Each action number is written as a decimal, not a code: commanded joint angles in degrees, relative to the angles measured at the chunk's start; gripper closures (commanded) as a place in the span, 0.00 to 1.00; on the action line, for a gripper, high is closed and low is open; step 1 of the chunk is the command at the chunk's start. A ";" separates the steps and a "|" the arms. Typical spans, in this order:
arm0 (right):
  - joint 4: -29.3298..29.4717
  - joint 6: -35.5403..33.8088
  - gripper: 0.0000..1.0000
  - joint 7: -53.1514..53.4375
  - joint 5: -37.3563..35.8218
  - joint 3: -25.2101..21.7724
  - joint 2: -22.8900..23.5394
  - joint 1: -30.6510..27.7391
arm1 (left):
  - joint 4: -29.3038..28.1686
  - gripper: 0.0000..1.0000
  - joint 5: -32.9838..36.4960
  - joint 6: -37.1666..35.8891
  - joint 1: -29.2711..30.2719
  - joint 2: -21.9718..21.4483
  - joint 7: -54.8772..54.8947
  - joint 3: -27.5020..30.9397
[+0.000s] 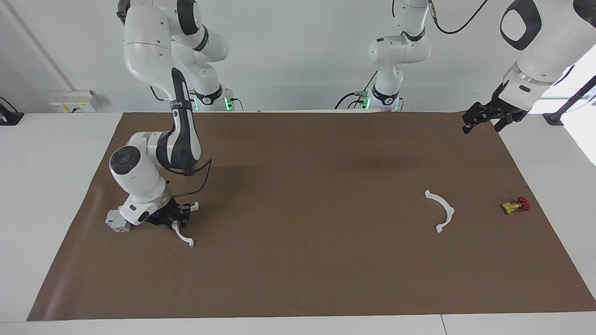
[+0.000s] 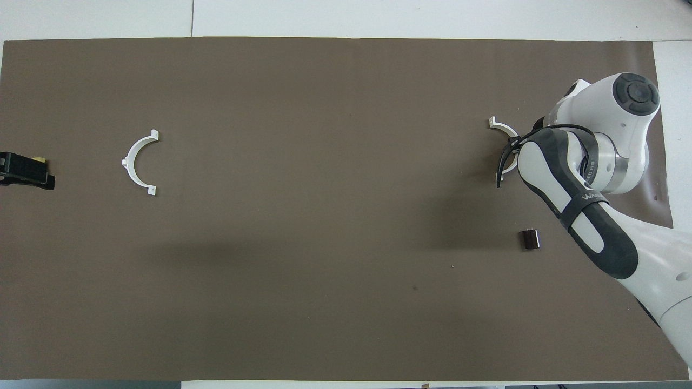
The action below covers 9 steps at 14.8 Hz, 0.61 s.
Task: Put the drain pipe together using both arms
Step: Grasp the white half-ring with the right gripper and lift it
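One white half-ring of the drain pipe lies on the brown mat toward the left arm's end; it also shows in the overhead view. The other half-ring lies toward the right arm's end, and the right arm partly covers it in the overhead view. My right gripper is down at the mat, at the middle of this arc. My left gripper is open and empty. It hangs in the air over the mat's edge at the left arm's end, and it also shows in the overhead view.
A small yellow and red part lies beside the first half-ring, toward the left arm's end. A small dark cylinder lies near the right arm, nearer to the robots than the second half-ring. A grey block sits at the right wrist.
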 commanded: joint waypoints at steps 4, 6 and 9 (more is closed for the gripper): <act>12.86 -11.42 0.89 4.96 0.57 1.05 1.22 4.69 | -5.18 0.00 -0.10 7.10 -0.38 -1.71 -0.64 -0.14; 18.95 -16.62 0.89 15.59 -0.05 1.05 3.08 11.01 | -9.05 0.00 -0.10 13.87 -0.38 -1.36 -0.29 -0.23; 21.16 -17.17 0.90 29.56 -0.23 1.05 4.22 19.63 | -13.89 0.00 -0.10 23.36 -0.20 1.35 0.41 -0.14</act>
